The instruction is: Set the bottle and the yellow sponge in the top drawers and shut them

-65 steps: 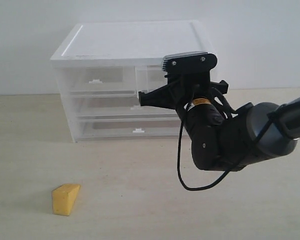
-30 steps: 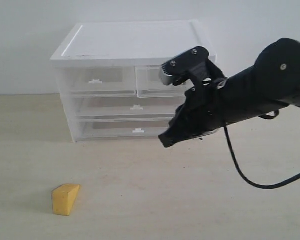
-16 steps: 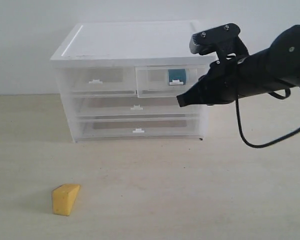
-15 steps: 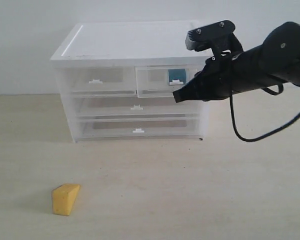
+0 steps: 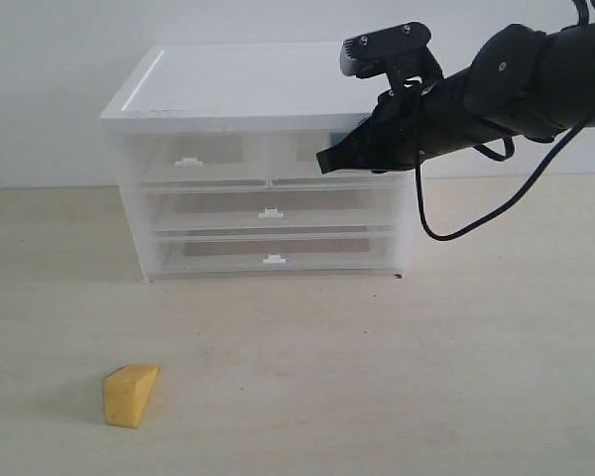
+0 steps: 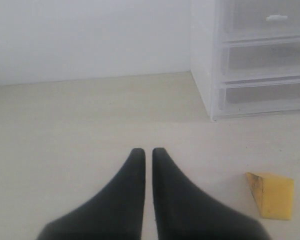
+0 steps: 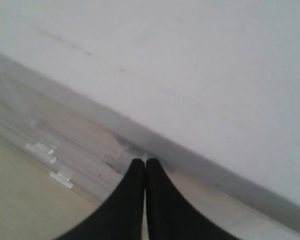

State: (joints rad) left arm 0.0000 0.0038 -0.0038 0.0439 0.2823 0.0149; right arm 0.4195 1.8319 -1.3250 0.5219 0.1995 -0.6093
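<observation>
Standing at the back of the bench [image 5: 377,377], a white translucent cabinet [image 5: 258,84] with the top drawers [image 5: 190,159] side by side under the lid, both fronts flush with the frame. Below them, two full-width drawers [image 5: 268,210], also pushed in. Nothing to make out through the left top drawer's cloudy wall; much of the right one covered by the right arm, but a teal-blue patch of the bottle shows through its front just above the fingers. Lying well apart from the cabinet, out on the open bench toward the near left of the exterior view, the yellow sponge [image 5: 131,394]: a small yellow-orange foam wedge like a slice of cheese, matte, with a darker shaded face. Resting on a flat side, long axis roughly level along the bench, narrowing in the left wrist view [image 6: 271,194] to a thin corner on the side nearer the fingers. Hanging above bare bench beside it, not touching, the left end effector [image 6: 147,151], fingers drawn together with only a thin slit between. Reaching across the right top drawer's front, the right end effector [image 5: 326,162], fingers pressed together [image 7: 144,162], tips right at the cabinet face just under the lid; contact not certain.
</observation>
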